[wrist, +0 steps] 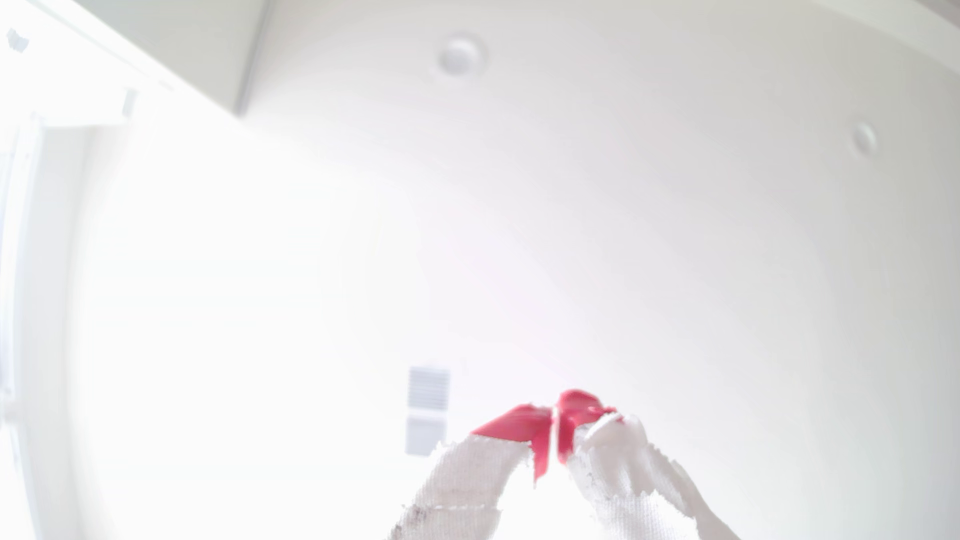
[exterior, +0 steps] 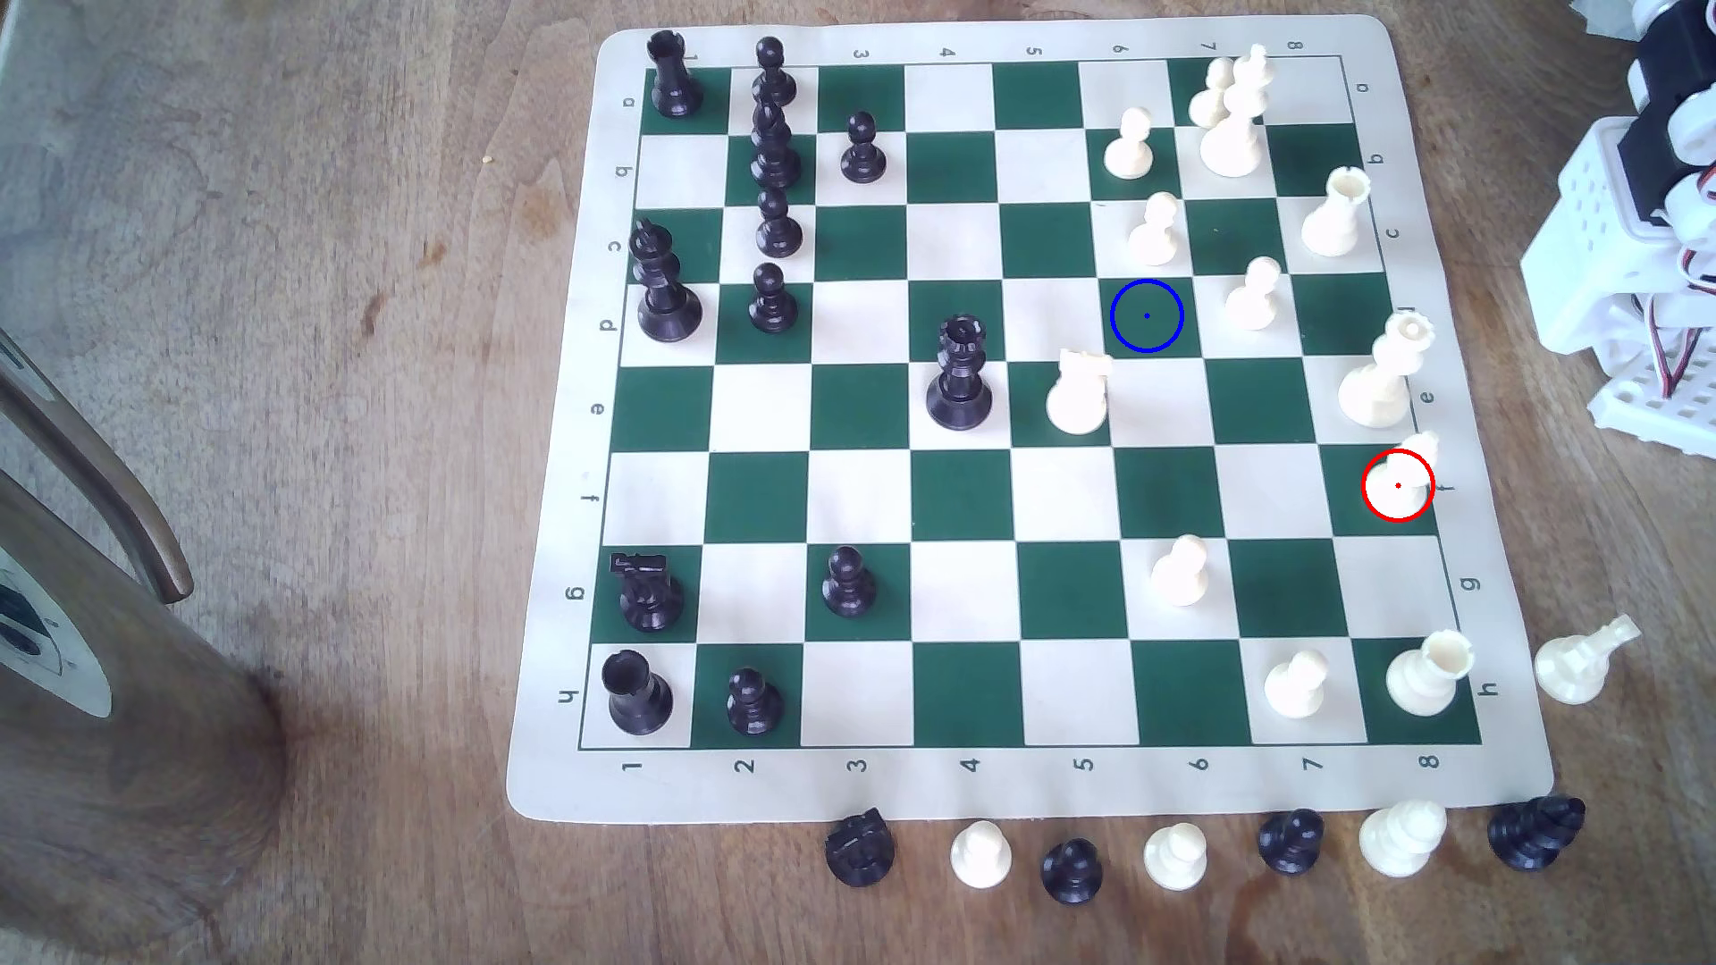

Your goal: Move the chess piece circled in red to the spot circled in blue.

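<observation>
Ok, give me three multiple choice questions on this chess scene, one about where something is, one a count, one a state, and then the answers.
1. Where does the chess piece circled in red stand in the exterior view?
A. at the board's right edge
B. in the board's middle
C. off the mat on the wood

2. How many pieces lie in the row on the table below the mat's bottom edge?
A. four
B. seven
C. ten

3. How is the gripper in the wrist view?
A. wide open
B. shut on a black pawn
C. red tips together, holding nothing

Answers: 1 A, the red ring sits in the rightmost column. 2 B, four black and three white pieces line up there. 3 C, the red tips meet against a bright ceiling, with no piece between them; the spot circled in blue is bare.
</observation>
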You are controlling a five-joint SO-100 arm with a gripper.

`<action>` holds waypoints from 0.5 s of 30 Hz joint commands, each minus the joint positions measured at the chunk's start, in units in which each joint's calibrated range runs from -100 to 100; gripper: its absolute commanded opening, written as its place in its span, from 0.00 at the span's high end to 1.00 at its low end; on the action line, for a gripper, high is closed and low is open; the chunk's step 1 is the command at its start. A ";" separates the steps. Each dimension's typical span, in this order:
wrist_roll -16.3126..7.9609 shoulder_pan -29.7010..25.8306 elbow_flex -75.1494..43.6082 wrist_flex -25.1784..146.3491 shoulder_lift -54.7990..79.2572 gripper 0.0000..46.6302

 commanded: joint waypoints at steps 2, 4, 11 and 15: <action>-3.03 1.32 0.81 6.28 0.05 0.97; -3.03 1.32 0.81 6.28 0.05 0.97; -3.03 1.32 0.81 8.17 0.14 1.00; -3.03 1.32 -0.55 12.26 0.14 1.00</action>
